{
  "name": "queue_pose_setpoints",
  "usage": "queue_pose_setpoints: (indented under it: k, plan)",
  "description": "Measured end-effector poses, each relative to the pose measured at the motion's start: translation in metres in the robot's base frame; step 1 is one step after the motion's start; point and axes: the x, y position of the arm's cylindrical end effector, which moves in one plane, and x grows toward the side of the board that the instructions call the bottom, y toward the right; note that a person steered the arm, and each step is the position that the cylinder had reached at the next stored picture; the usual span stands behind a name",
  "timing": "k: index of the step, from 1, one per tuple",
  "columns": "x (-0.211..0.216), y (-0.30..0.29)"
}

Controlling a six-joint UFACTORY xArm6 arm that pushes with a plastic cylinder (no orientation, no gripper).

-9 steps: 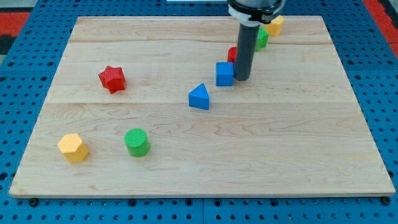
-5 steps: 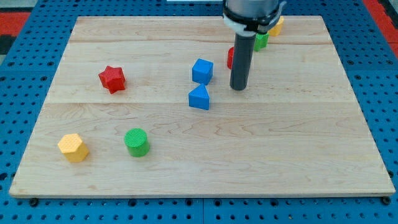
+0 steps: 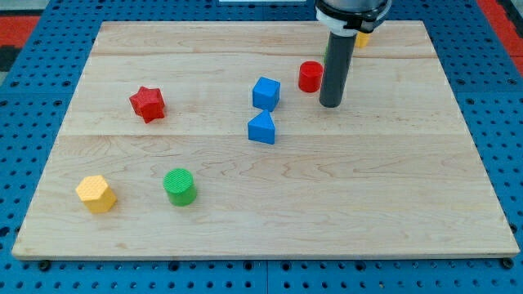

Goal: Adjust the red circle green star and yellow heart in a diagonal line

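The red circle (image 3: 310, 76) lies on the wooden board near the view's top, right of centre. My tip (image 3: 330, 104) rests on the board just right of and below it, apart from it. The rod hides the green star almost fully; only a thin green sliver (image 3: 328, 51) shows at its left edge. The yellow heart (image 3: 361, 37) peeks out at the rod's right side near the board's top edge, mostly hidden by the arm.
A blue cube (image 3: 265, 93) and a blue triangle (image 3: 261, 128) sit left of my tip. A red star (image 3: 148, 104) lies at the left. A yellow hexagon (image 3: 96, 193) and a green cylinder (image 3: 179, 186) sit at the lower left.
The blue cube slid left and a little up, away from the rod. My tip then moved right and slightly up, uncovering the red circle and covering the green star.
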Motion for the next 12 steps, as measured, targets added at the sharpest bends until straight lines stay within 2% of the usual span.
queue_pose_setpoints:
  k: [3, 4, 5, 6, 12]
  plan:
    - [-0.029, -0.011]
    - [-0.031, 0.029]
    - [-0.056, 0.059]
    - [-0.082, 0.056]
    - [-0.122, 0.059]
